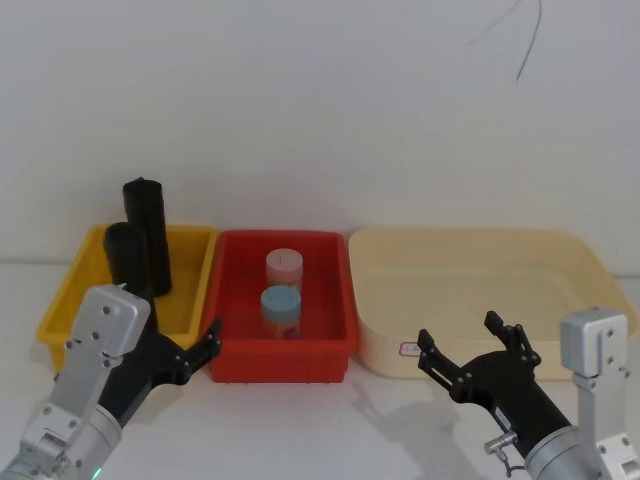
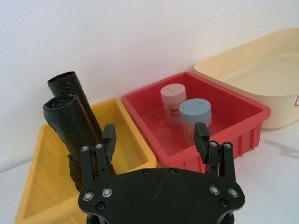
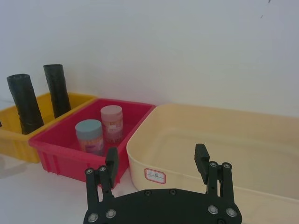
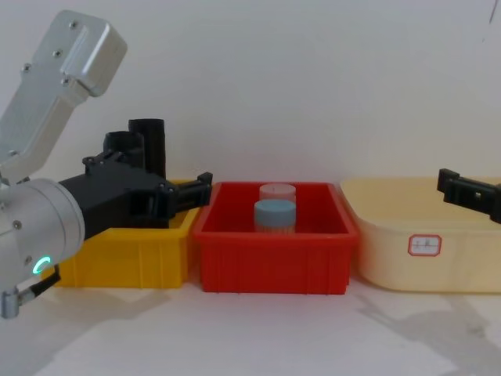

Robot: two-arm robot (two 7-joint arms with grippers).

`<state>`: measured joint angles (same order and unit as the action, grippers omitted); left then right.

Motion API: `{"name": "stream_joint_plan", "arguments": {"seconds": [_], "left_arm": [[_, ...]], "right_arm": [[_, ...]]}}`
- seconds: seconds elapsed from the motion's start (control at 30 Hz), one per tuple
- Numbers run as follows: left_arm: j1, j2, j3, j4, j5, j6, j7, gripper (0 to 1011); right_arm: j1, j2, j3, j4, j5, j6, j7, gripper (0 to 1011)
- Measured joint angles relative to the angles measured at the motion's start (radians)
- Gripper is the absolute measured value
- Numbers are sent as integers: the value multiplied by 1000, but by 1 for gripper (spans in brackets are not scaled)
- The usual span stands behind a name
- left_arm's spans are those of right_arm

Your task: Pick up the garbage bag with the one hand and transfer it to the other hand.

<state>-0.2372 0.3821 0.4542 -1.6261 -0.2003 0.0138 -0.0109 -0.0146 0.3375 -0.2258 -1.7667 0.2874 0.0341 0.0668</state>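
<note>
Left gripper [image 2: 155, 135] spread wide, empty, aimed to the right of garbage bag [image 2: 70, 128], which stands upright in yellow bin [image 2: 135, 144], likely lining up a grab. Right gripper [image 1: 460, 335] also unclenched, off to its side for the handoff.

The left gripper [image 1: 183, 322] sits at the lower left of the head view, fingers wide apart. The right gripper [image 1: 459, 332] sits at the lower right, fingers wide apart too.

Small label [image 4: 424, 245] on cream bin [image 4: 383, 262], print illegible
</note>
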Motion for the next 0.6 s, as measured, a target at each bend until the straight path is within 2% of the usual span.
{"name": "stream_joint_plan", "arguments": {"seconds": [0.6], "left_arm": [[0,0,0,0,0,0,0,1002]], "right_arm": [[0,0,0,0,0,0,0,1001]]}}
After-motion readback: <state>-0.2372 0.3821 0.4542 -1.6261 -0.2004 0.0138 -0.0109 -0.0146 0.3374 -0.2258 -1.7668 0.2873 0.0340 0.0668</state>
